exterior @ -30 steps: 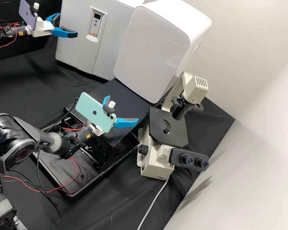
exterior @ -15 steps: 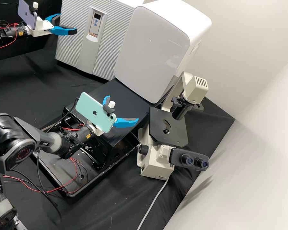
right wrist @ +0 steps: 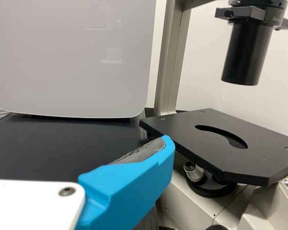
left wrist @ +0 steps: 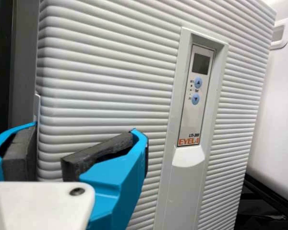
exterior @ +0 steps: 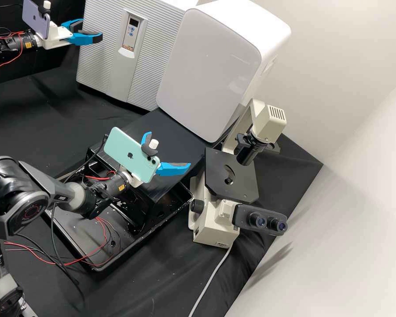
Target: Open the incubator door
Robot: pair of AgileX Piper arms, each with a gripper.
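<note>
The grey ribbed incubator [exterior: 97, 57] stands at the back left in the high view, its door shut. By the door's left edge my left gripper [exterior: 91, 33] is open. The left wrist view shows the incubator door [left wrist: 105, 86] close up; this gripper [left wrist: 67, 139] has one finger beside the door's side edge and the other in front of the ribbed face. Over the black stand, well away from the incubator, my right gripper [exterior: 169, 149] is held wide open and empty. One blue finger [right wrist: 129, 191] of the right gripper [right wrist: 77, 146] shows near the microscope stage.
A white rounded cabinet [exterior: 207, 66] stands right of the incubator. The microscope [exterior: 231, 176] is right of the right gripper. A black stand [exterior: 171, 132] and a black tray [exterior: 79, 242] with red wires lie in the middle and front.
My left gripper has shifted slightly up and left in the high view, and its fingers have drawn closer together. The right arm has kept still.
</note>
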